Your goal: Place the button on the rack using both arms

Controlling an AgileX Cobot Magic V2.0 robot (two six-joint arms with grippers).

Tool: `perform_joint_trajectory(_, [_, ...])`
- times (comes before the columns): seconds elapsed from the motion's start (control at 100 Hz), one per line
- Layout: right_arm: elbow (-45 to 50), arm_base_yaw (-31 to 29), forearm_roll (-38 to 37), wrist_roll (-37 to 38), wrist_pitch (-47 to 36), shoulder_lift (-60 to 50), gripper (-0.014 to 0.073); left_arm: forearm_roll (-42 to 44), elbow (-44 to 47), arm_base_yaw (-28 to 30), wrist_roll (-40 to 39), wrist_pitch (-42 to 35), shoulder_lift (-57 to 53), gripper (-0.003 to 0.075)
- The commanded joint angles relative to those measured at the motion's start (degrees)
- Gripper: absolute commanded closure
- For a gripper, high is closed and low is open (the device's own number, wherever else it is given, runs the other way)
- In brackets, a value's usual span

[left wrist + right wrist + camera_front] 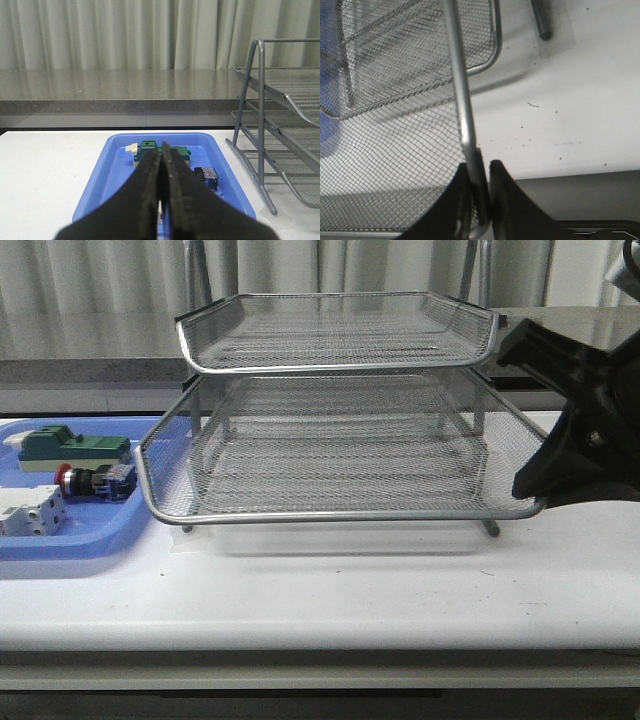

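The button (93, 480), with a red cap, black body and blue rear block, lies on its side in the blue tray; it also shows in the left wrist view (207, 176). The silver mesh rack (340, 440) stands mid-table with a lower tray slid out toward the front. My right gripper (532, 487) is shut on that tray's right front rim (462, 100), with the wire between the fingertips (480, 172). My left gripper (161, 152) is shut and empty, above the blue tray and apart from the button. It is out of the front view.
The blue plastic tray (60, 540) sits at the table's left (100, 170). It also holds a green block (70, 447) and a white block (30, 512). The rack's frame leg (257, 150) stands just right of the tray.
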Motion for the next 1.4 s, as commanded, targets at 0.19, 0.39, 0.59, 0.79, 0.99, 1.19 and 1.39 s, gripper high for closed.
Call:
perform_joint_trajectory(0.19, [-0.2,-0.8,-4.4,-0.5,-1.3,-2.2,0.0148,-0.1,2.7,0.0,-0.5,-4.6,-1.8,0.074])
perform_joint_trajectory(0.39, [-0.2,-0.9,-10.6,-0.5,1.4,-8.8,0.0072,-0.1,2.7,0.0,-0.5,-4.6,-1.8,0.074])
perform_joint_trajectory(0.59, [-0.3,-1.2,-14.7,-0.5,7.9,-18.5,0.0075,-0.1,2.7,0.0,-0.5,-4.6,-1.8,0.074])
perform_joint_trajectory(0.79, [-0.7,-1.2,-21.5,0.5,16.8,-27.2,0.0076,-0.1,2.7,0.0,-0.5,-4.6,-1.8,0.074])
perform_joint_trajectory(0.99, [-5.2,-1.2,-37.7,9.7,27.7,-33.6,0.0078,-0.1,2.7,0.0,-0.5,-4.6,-1.8,0.074])
perform_joint_trajectory(1.19, [-9.2,-1.2,-51.5,17.2,35.3,-39.1,0.0081,-0.1,2.7,0.0,-0.5,-4.6,-1.8,0.074])
perform_joint_trajectory(1.39, [-9.4,-1.2,-52.1,17.4,38.3,-45.3,0.0186,-0.1,2.7,0.0,-0.5,-4.6,-1.8,0.074])
